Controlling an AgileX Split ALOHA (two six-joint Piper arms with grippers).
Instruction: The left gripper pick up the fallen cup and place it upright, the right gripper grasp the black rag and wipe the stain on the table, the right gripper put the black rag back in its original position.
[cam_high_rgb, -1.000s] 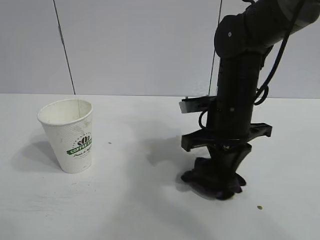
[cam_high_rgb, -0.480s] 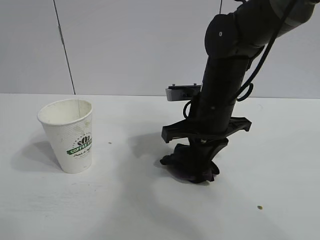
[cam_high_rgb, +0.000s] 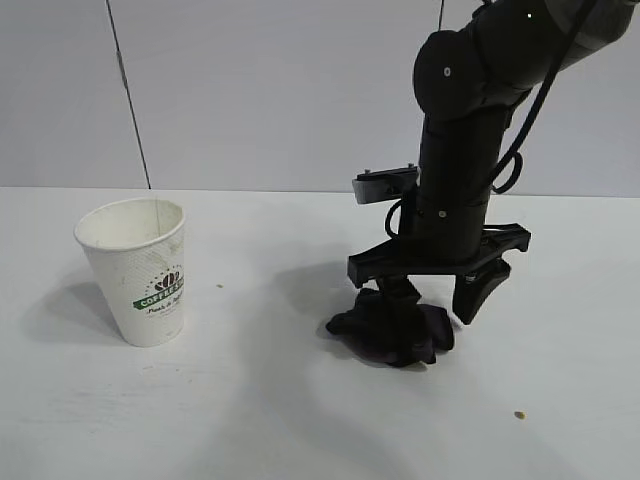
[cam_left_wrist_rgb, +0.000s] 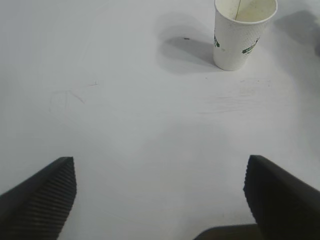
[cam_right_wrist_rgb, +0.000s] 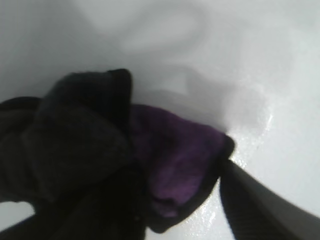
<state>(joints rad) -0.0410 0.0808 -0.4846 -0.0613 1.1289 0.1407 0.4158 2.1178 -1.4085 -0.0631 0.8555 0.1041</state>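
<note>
The white cup (cam_high_rgb: 140, 270) with the green COFFEE logo stands upright on the table (cam_high_rgb: 250, 420) at the left; the left wrist view shows the cup (cam_left_wrist_rgb: 240, 35) far ahead. My left gripper (cam_left_wrist_rgb: 160, 200) is open over bare tabletop, well back from the cup. My right gripper (cam_high_rgb: 437, 298) hangs open over the black rag (cam_high_rgb: 390, 335), which lies crumpled on the table right of centre. One finger (cam_high_rgb: 400, 298) touches the rag and the other finger (cam_high_rgb: 475, 293) stands clear to its right. In the right wrist view the rag (cam_right_wrist_rgb: 100, 150) shows at the lower left beside one finger (cam_right_wrist_rgb: 265, 205). The stain is not in view.
A tiny brown speck (cam_high_rgb: 519, 414) lies near the front right and another speck (cam_high_rgb: 220, 286) sits beside the cup. A pale grey panelled wall (cam_high_rgb: 280, 90) rises behind the table. Bare tabletop stretches between the cup and the rag.
The right gripper dragged the rag leftward, then opened and let it go. The rag now lies loose on the table. The cup and the left gripper have not moved.
</note>
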